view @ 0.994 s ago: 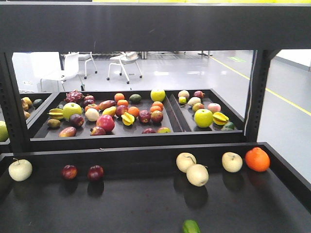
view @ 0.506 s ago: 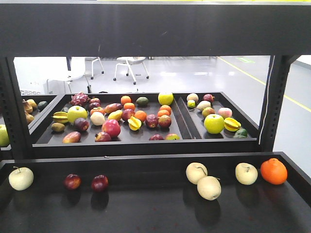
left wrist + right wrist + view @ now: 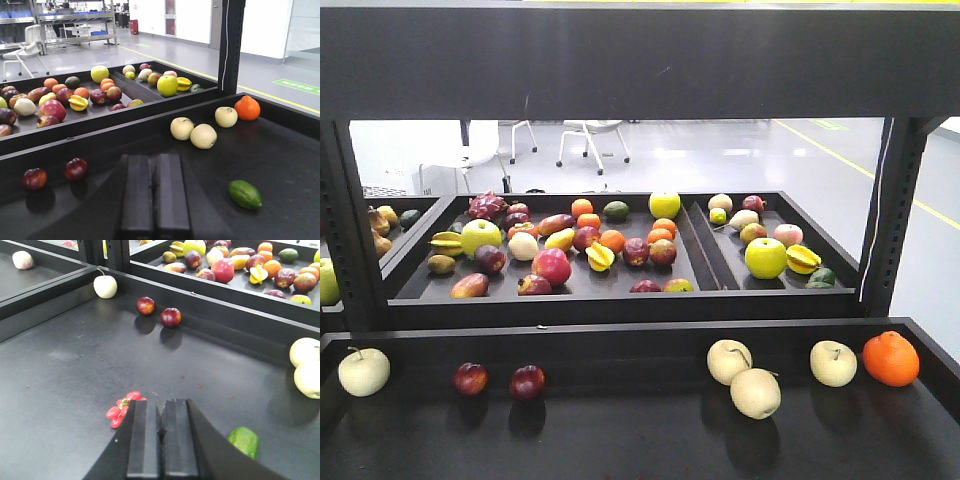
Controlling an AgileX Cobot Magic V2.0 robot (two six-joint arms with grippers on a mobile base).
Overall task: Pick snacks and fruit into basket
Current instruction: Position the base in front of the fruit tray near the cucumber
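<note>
Front view: black shelf (image 3: 640, 440) low in front; on it one pale apple (image 3: 363, 371) far left, two dark red fruits (image 3: 471, 378) next to each other, then three more pale apples towards the right, two of them touching; orange (image 3: 891, 358) at the far right, near the last apple. Behind and higher, back tray (image 3: 620, 306) split by a slanted divider; both parts hold mixed loose fruit, green, yellow, red and orange. Chairs (image 3: 592, 135) on the grey floor beyond.

Left wrist view: left claw (image 3: 154, 165) closed, the two black fingers pressed flat side by side, nothing between them; it hangs over bare shelf floor. Green fruit (image 3: 245, 194), bumpy and oblong, lies on the shelf floor to the right of the claw, apart from it and well clear of the pale apples near the back wall. The two dark red fruits lie to the left of the claw, near the back wall.

Right wrist view: right claw (image 3: 161, 407) closed too, fingers together with only a thin seam showing, gripping nothing. Red fruit cluster (image 3: 123, 409), small glossy oblong pieces with a speck of green at the middle, lies on the shelf floor just beside the left-hand finger tip; touching or not, cannot tell. The green fruit shows here on the other side of the claw, partly hidden behind the claw body. The dark red pair lies farther back, near the shelf's rear wall; one pale apple rests against that wall.
</note>
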